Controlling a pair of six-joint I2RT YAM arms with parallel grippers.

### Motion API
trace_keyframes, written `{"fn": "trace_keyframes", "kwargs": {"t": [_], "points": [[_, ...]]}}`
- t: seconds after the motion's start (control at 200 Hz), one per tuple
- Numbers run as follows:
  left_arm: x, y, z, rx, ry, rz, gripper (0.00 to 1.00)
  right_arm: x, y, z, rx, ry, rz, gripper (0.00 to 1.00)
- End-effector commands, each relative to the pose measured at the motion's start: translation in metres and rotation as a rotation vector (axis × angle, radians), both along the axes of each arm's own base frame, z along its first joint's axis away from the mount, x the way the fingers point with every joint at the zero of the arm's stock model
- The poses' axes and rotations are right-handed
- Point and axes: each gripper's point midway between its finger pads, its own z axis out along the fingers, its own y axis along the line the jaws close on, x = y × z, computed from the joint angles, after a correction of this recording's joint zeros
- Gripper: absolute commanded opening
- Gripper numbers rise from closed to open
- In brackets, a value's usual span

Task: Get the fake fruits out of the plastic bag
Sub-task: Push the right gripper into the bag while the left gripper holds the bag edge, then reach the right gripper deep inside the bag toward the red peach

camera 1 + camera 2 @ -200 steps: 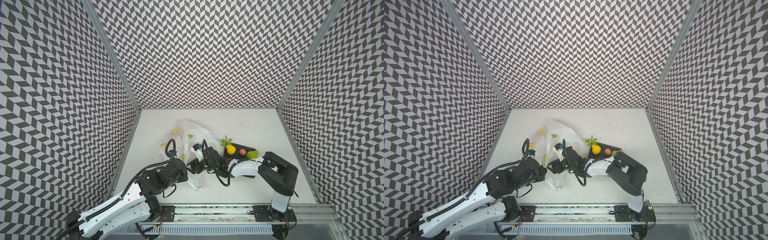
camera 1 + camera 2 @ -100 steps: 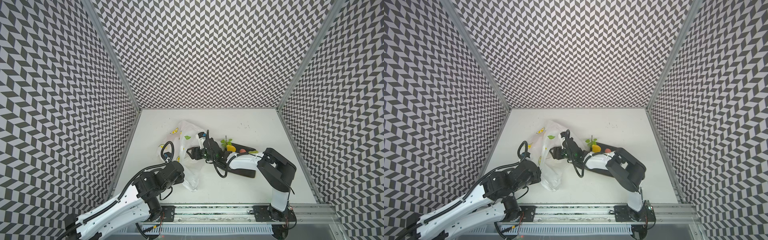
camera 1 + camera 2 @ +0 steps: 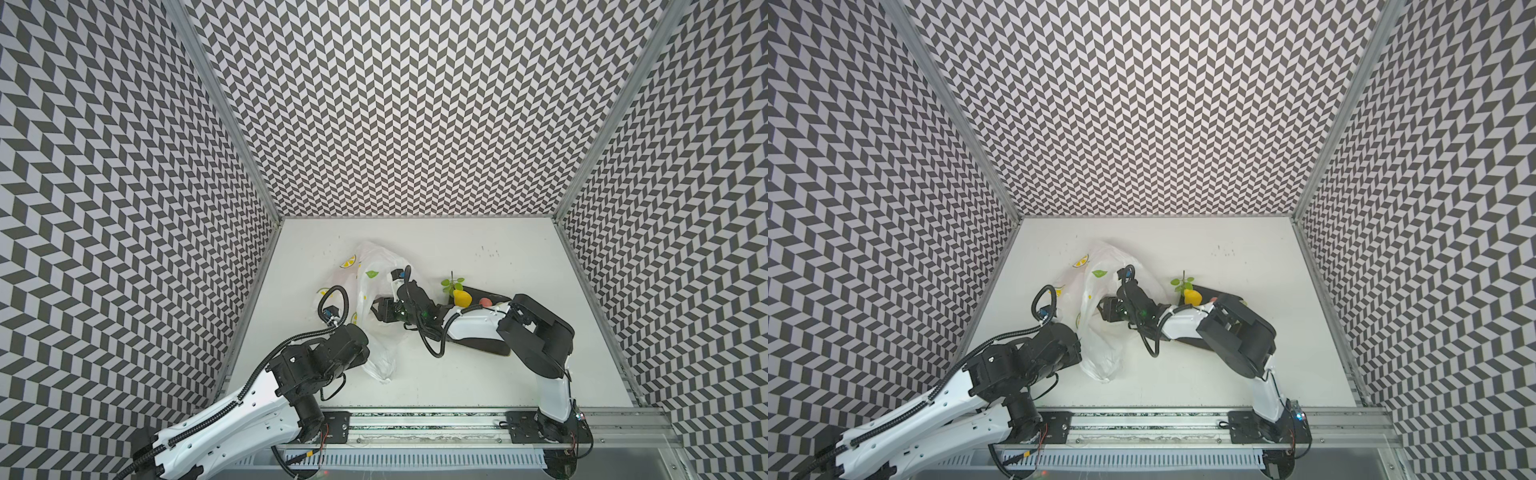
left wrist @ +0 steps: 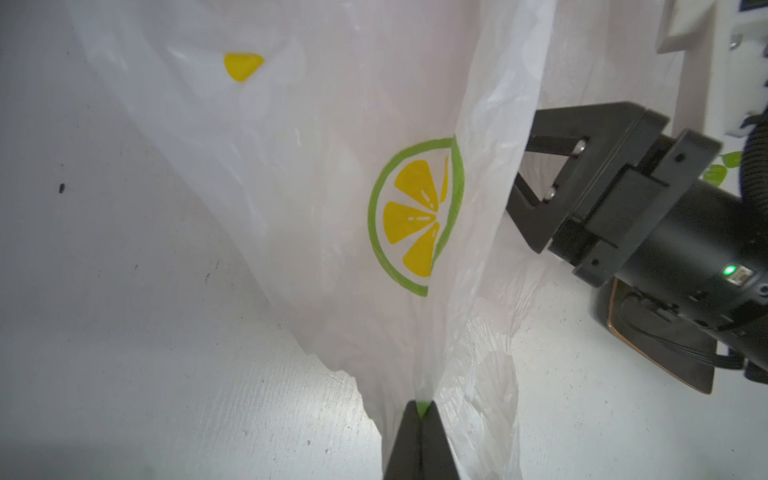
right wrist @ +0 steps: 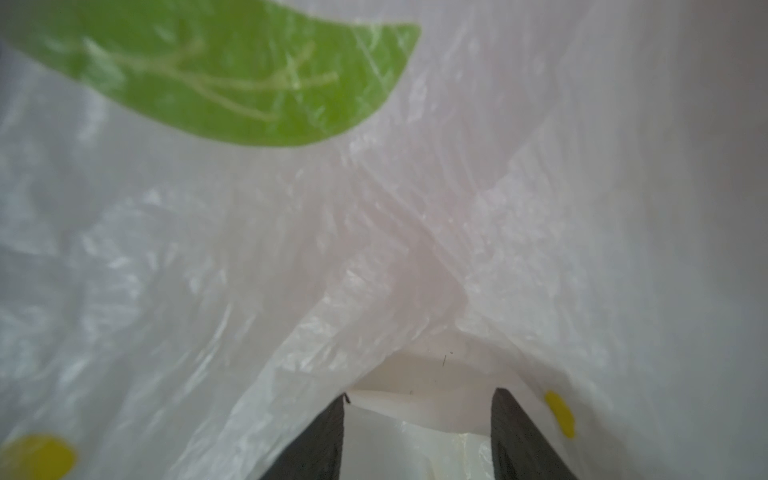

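Showing one plastic bag (image 3: 377, 347), two fake fruits (image 3: 462, 297).

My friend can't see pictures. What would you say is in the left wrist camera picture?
The left tool is pinched shut on a fold of the thin white plastic bag, which fans out from it over the pale table. A printed lemon slice shows on the bag, and the black right tool, open, reaches in at the bag's edge.

L gripper (image 4: 419, 406) pinched tight; R gripper (image 5: 419, 395) jaws apart.
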Motion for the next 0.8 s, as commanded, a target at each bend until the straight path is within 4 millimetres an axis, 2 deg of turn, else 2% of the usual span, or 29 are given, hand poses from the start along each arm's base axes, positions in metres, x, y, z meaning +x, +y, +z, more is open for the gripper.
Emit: {"fn": "trace_keyframes", "kwargs": {"t": [0.0,0.22,0.496,0.561,0.686,0.796], "points": [[0.003,0.003,-0.002,-0.022,-0.014,0.054,0.00,-0.008,0.023,0.002,0.047,-0.003,0.051,0.55],[0.001,0.008,-0.008,-0.028,0.000,0.094,0.00,0.001,0.045,-0.006,0.052,0.010,0.030,0.63],[0.005,0.006,-0.002,-0.038,-0.017,0.101,0.00,0.022,0.051,-0.007,0.024,-0.036,-0.039,0.62],[0.006,0.005,0.001,-0.043,-0.021,0.103,0.00,0.027,0.054,-0.008,0.022,-0.040,-0.048,0.64],[0.007,0.005,0.004,-0.057,-0.032,0.111,0.00,0.030,0.062,-0.021,-0.006,-0.031,-0.055,0.72],[0.010,0.004,0.008,-0.078,-0.054,0.115,0.00,0.035,0.065,-0.034,-0.050,-0.034,-0.069,0.74]]}}
